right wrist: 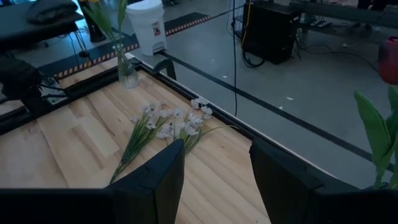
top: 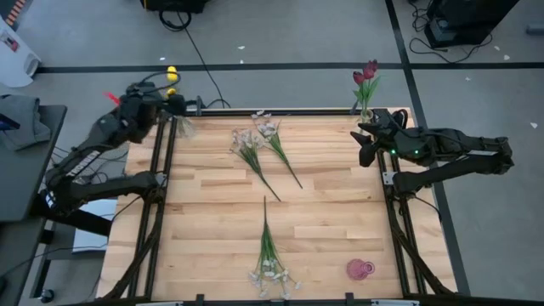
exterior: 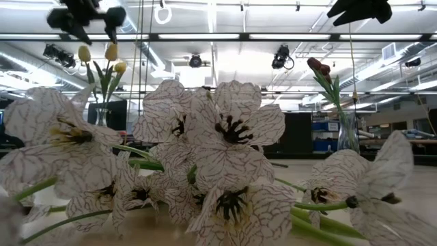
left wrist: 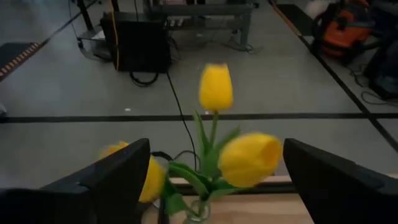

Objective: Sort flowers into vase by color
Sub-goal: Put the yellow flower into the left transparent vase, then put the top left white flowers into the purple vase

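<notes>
The left gripper [top: 176, 102] hangs over the far left corner of the tabletop [top: 221, 212], its fingers [left wrist: 118, 177] spread wide with nothing between them. Directly under it stands a clear vase [top: 182, 126] holding three yellow tulips [left wrist: 216, 87], their heads showing just past the gripper's tips; whether a finger touches a bloom cannot be told.

The right gripper [top: 365, 143] waits above the far right corner, fingers [right wrist: 158, 180] parted and empty. Just beside it, at that corner, a second clear vase [exterior: 347, 133] holds dark red tulips [top: 366, 74], which lean out past the far edge.

Two sprays of small whitish blossoms [top: 255, 140] lie flat on the tabletop near the middle of the far edge, side by side, heads toward the far edge and green stems pointing inward. A third whitish spray [top: 270, 259] lies near the middle of the near edge, its blossoms at the edge and its stem running toward the centre; these blooms fill the low view up close. A small pink vase [top: 359, 269] rests near the near right corner, well apart from the flowers.
</notes>
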You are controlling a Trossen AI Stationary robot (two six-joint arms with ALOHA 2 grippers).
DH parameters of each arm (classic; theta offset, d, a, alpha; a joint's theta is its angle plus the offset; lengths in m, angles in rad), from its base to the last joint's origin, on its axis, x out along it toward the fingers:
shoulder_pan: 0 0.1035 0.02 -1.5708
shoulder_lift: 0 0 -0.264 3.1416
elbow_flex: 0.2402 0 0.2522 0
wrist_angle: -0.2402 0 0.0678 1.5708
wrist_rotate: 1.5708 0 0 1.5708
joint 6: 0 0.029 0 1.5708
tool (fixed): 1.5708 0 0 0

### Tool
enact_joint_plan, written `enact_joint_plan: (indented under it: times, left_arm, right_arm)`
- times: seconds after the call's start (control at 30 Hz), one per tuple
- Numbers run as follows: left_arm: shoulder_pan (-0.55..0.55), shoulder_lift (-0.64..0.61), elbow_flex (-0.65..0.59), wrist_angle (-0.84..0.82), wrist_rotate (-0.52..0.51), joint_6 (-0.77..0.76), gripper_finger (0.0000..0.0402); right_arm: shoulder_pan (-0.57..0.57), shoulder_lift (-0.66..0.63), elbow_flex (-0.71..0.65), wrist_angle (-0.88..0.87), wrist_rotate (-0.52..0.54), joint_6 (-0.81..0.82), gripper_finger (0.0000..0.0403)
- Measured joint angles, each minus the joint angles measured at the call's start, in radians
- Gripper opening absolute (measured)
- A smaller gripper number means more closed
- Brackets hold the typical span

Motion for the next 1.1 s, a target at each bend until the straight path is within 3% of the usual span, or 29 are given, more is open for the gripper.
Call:
enact_joint_plan:
  times: [0.17,0.23,0.3,0.47,0.57,0.67,0.8,1.1]
  left_arm:
    - [0.0,0.0,0.158,-0.082,0.007,0.008,0.0369]
    - [0.0,0.0,0.198,-0.093,0.054,-0.012,0.0369]
    - [0.0,0.0,0.221,-0.074,0.173,-0.098,0.0369]
    - [-0.036,0.032,0.201,-0.049,0.627,-0.361,0.0368]
    - [-0.14,0.107,0.155,0.028,0.846,-0.445,0.0362]
    - [-0.255,0.195,0.099,0.2,0.983,-0.542,0.0354]
    - [-0.354,0.316,0.071,0.385,1.002,-0.725,0.0342]
    - [-0.471,0.644,0.067,0.297,0.832,-0.979,0.0308]
  right_arm:
    - [-0.001,-0.017,0.0,0.0,0.0,-0.001,0.0195]
    - [-0.003,-0.022,0.0,0.0,0.0,-0.001,0.0195]
    - [-0.008,-0.028,0.0,0.0,0.0,-0.002,0.0195]
    - [-0.021,-0.045,0.0,0.0,-0.001,-0.014,0.0195]
    - [-0.027,-0.053,0.0,0.0,-0.004,-0.027,0.0195]
    - [-0.031,-0.058,0.0,-0.001,-0.005,-0.035,0.0195]
    - [-0.033,-0.065,0.0,-0.001,-0.017,-0.047,0.0195]
    - [-0.033,-0.084,0.0,-0.003,-0.032,-0.059,0.0195]
